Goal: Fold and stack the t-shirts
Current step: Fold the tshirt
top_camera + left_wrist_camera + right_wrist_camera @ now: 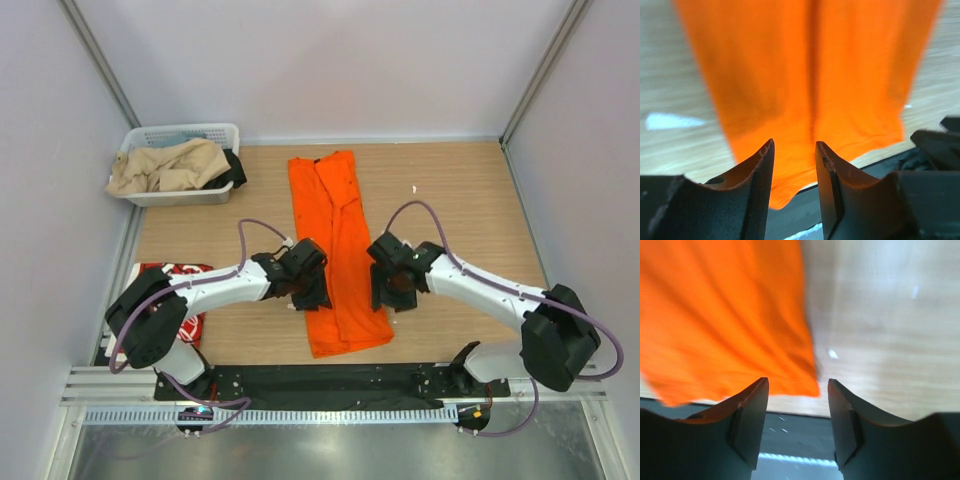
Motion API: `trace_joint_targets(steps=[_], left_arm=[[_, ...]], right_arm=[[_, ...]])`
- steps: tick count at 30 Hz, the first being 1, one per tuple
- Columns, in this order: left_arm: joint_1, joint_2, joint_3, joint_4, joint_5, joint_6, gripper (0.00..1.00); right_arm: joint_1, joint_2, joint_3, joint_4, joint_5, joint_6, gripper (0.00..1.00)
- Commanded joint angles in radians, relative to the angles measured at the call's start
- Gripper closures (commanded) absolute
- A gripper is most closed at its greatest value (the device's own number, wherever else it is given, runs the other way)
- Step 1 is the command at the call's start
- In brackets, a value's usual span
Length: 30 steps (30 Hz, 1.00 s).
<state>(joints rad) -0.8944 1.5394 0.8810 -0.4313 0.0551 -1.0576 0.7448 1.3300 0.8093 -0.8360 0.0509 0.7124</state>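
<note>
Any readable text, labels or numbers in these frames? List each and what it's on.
White print on the red t-shirt: partly hidden under the left arm, too small to read.
Orange t-shirt, basket: no text visible.

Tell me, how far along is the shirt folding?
Done: the orange t-shirt lies folded lengthwise into a narrow strip. In hand: nothing; the left fingers and right fingers stand open at its sides. Left: folding it shorter and stacking it with the red t-shirt at the table's left edge.
</note>
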Motion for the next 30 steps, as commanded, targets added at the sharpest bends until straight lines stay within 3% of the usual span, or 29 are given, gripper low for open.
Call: trace_joint_targets(steps=[1, 6, 10, 14, 19, 30], left_arm=[[-0.001, -0.021, 0.058, 0.167, -0.003, 0.058, 0.6], [-0.003, 0.068, 0.053, 0.262, 0.061, 0.021, 0.65], [-0.005, 0.097, 0.001, 0.399, 0.109, -0.033, 0.69], [-0.005, 0.114, -0.037, 0.42, 0.111, -0.05, 0.7], [-0.005, 0.134, -0.066, 0.427, 0.13, -0.068, 0.72], [-0.009, 0.143, -0.111, 0.476, 0.153, -0.088, 0.73]], right_arm=[[-0.082, 0.021, 0.205, 0.063, 0.081, -0.05, 0.41], [-0.283, 0.223, 0.375, 0.252, -0.121, -0.119, 0.4], [-0.326, 0.407, 0.525, 0.365, -0.232, -0.123, 0.49], [-0.335, 0.553, 0.635, 0.474, -0.319, -0.1, 0.57], [-0.338, 0.662, 0.692, 0.6, -0.332, -0.082, 0.55], [-0.366, 0.827, 0.789, 0.641, -0.345, -0.094, 0.56]])
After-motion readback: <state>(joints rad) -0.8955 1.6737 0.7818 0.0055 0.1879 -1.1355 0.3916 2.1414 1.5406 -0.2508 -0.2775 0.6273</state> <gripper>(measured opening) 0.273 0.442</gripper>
